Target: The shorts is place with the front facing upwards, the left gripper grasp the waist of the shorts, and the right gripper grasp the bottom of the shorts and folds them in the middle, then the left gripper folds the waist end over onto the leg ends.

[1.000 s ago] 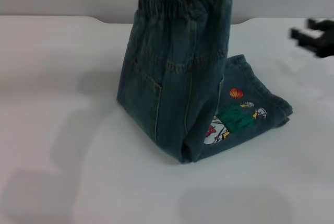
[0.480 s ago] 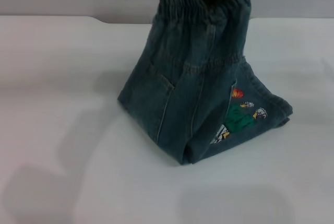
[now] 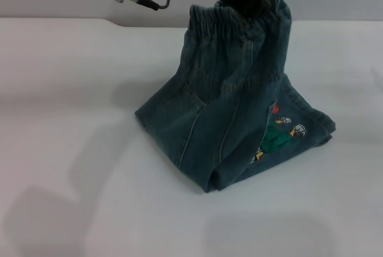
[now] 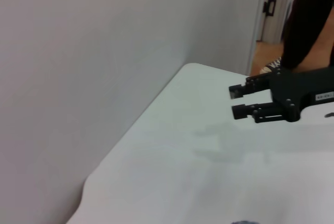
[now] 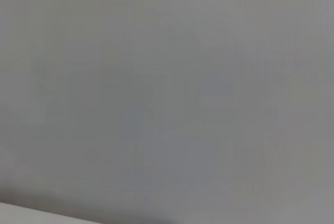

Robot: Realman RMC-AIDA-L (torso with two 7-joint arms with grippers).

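1. One pair of long blue denim shorts (image 3: 230, 119) rests its folded lower part on the flat white table (image 3: 72, 149); the leg with the cartoon basketball-player print (image 3: 278, 137) lies flat below the jaws, on the robot's right side.
2. Straight hemmed leg ends (image 3: 320, 128) lie on the table, below and to the right of the jaws.
3. Higher up, the puckered, darker elastic waist of the shorts (image 3: 239, 14) hangs lifted clear of the table.
4. Gripping that waistband from above, the black two-finger left gripper (image 3: 254, 2) has its jaws closed on the cloth.
5. Farther off, the left wrist view shows the black blocky right gripper (image 4: 237, 101), jaws parted, holding nothing, above the table.
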